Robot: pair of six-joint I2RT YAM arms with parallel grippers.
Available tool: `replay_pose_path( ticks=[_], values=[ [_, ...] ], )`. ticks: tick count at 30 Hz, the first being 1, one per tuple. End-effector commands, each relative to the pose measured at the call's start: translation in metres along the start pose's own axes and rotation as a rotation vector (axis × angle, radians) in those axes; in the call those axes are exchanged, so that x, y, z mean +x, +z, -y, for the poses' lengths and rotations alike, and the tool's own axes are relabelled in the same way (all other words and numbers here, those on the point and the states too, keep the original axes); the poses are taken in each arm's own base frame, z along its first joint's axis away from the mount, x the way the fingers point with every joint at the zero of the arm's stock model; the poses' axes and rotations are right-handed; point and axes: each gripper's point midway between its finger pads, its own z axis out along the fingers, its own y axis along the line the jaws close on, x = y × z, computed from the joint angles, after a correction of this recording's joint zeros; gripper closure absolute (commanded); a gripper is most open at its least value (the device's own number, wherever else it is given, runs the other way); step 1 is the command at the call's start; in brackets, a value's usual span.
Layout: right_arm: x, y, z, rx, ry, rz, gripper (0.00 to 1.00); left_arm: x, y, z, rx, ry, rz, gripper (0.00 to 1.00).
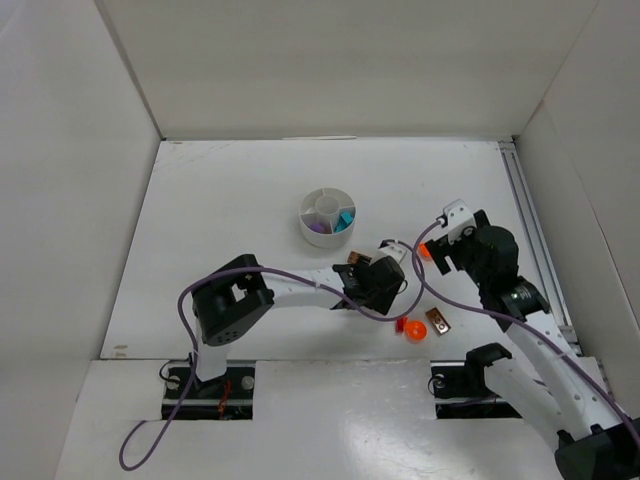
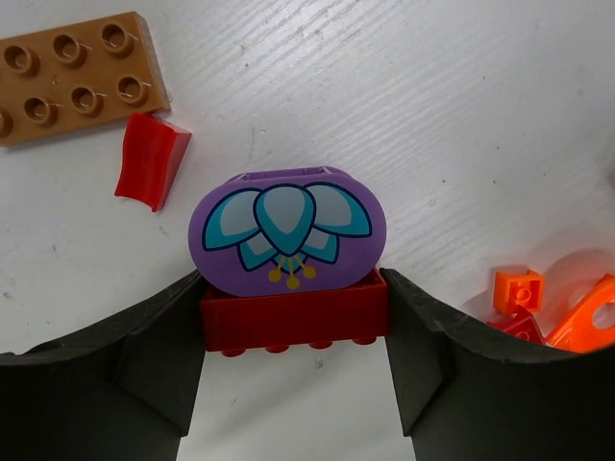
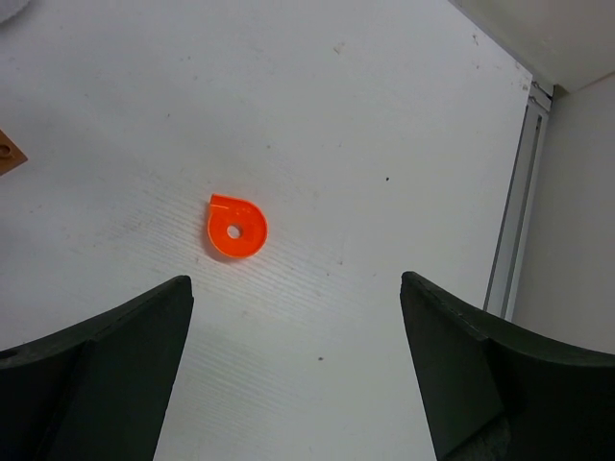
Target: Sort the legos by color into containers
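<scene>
The left hand (image 2: 294, 293) is clenched about halfway, its two fingers pressed against the ends of a red brick (image 2: 288, 325) that carries a purple oval piece (image 2: 286, 230) and rests on the bench (image 2: 452, 106). A brown plate (image 2: 72, 77) and a small red wedge (image 2: 149, 158) lie near it. The right hand (image 3: 296, 280) is spread wide and empty, above an orange round piece (image 3: 235, 228). The white dish (image 1: 310, 232) holds purple pieces (image 1: 320, 227) in one compartment and teal pieces (image 1: 345, 216) in the next.
</scene>
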Motion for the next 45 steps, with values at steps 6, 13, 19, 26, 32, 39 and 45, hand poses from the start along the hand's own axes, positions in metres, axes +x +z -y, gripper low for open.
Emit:
replay_pose_path(
  ticks=[6, 13, 19, 26, 32, 39, 45],
  values=[
    [0.001, -0.003, -0.013, -0.084, 0.039, 0.009, 0.07, -0.031, -0.027, -0.007, -0.02, 0.019, 0.102, 0.64],
    [-0.025, 0.002, -0.082, -0.535, 0.124, 0.078, 0.06, -0.051, -0.072, -0.006, 0.066, 0.189, 0.304, 0.69],
    [-0.067, -0.023, -0.126, -0.898, 0.215, 0.252, 0.06, -0.056, -0.102, 0.013, 0.225, 0.368, 0.417, 0.69],
    [-0.083, -0.039, -0.119, -0.909, 0.263, 0.287, 0.06, -0.066, -0.111, 0.018, 0.23, 0.425, 0.452, 0.69],
    [-0.082, -0.05, -0.125, -0.957, 0.333, 0.252, 0.06, -0.077, -0.118, 0.013, 0.159, 0.436, 0.497, 0.7],
    [-0.076, -0.043, -0.131, -0.987, 0.406, 0.186, 0.08, -0.09, -0.128, 0.014, 0.114, 0.442, 0.569, 0.71],
    [-0.074, -0.042, -0.136, -1.027, 0.429, 0.173, 0.13, -0.102, -0.14, 0.013, 0.087, 0.427, 0.626, 0.73]
  ],
)
